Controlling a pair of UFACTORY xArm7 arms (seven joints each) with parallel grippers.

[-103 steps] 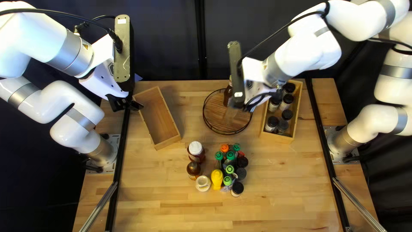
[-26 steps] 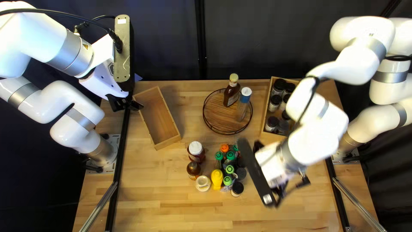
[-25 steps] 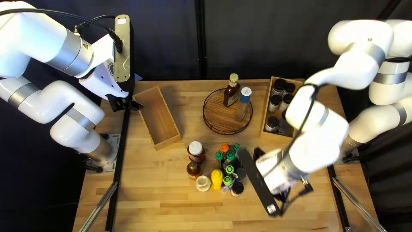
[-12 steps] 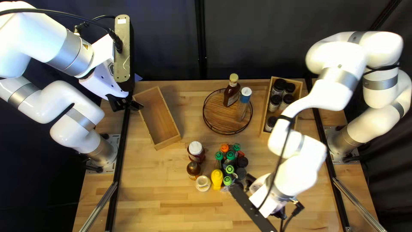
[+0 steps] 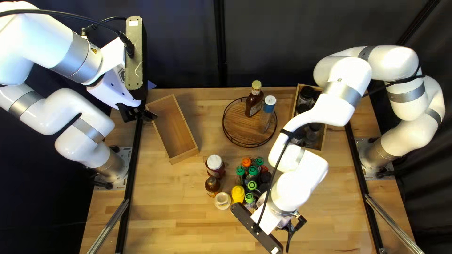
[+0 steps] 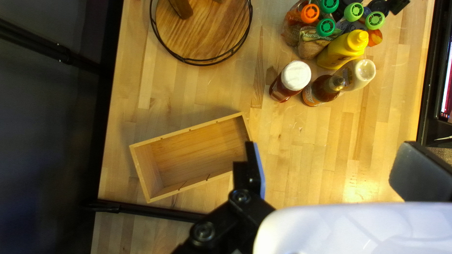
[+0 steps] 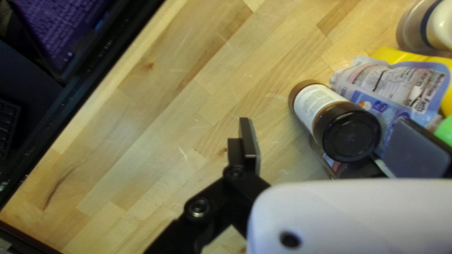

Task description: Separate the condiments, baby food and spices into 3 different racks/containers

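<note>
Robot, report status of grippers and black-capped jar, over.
Left gripper open, near box. Right gripper open, jar ahead. Pouch beside jar, possibly in way.

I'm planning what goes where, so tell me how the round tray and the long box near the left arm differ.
The round tray is circular; the long box is rectangular. The tray has a thin black wire rim, while the box has solid wooden walls. The tray bears a brown bottle and a blue-banded bottle; the box has nothing in it. Both have wooden floors.
</note>
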